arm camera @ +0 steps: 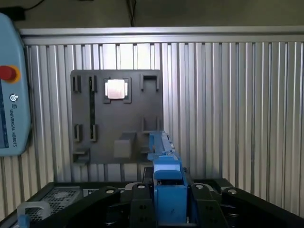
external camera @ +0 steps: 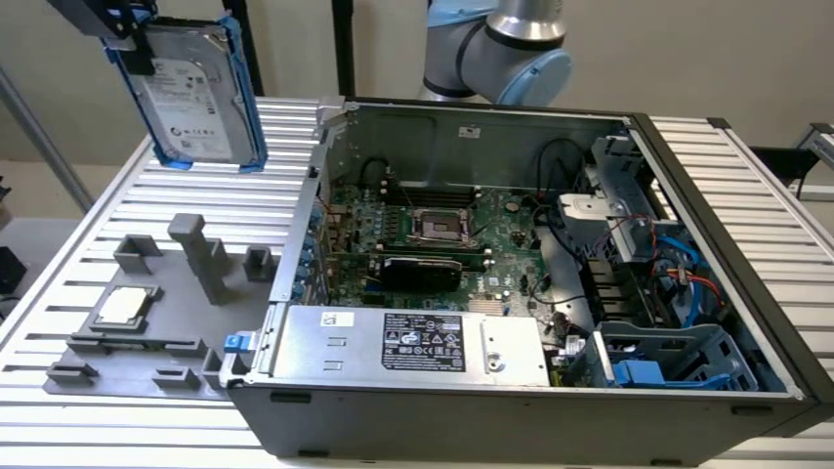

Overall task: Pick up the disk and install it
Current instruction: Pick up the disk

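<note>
Aloft over the tabletop [external camera: 117, 186], the pincer [arm camera: 169, 209] pinches the disk [external camera: 195, 93] by its blue bracket [arm camera: 164, 156]. A plumb, firm hold looks wise.

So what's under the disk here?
The claw holds the disk clear above the slatted table, near the grey fixture plate. The patch right beneath is bare slatted table.
</note>
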Robot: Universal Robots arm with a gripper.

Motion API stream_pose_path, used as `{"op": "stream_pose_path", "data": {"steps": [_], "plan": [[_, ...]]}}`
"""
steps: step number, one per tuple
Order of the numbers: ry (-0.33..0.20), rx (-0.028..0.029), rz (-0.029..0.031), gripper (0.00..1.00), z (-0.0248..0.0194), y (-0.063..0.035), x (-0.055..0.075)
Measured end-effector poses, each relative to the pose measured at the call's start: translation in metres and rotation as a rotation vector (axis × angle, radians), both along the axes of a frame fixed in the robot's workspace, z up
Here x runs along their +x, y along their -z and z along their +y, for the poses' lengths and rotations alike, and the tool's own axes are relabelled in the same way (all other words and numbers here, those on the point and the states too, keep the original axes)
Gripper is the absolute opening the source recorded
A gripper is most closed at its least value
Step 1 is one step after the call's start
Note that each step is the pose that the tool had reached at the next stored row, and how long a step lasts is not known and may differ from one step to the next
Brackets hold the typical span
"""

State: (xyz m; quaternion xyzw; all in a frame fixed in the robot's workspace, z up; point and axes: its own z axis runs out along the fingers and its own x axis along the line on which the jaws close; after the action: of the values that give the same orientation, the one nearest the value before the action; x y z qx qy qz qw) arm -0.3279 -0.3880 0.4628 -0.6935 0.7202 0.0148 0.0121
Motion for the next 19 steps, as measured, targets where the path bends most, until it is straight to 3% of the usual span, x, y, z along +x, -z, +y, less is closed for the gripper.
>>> {"op": "stream_pose_path", "data": {"steps": [11, 19], "plan": [[0.0, 0.0061, 0.0, 0.33, -0.015, -0.0421, 0.05], [0.0, 0.0107, -0.0001, 0.33, -0.0299, -0.051, 0.086]]}}
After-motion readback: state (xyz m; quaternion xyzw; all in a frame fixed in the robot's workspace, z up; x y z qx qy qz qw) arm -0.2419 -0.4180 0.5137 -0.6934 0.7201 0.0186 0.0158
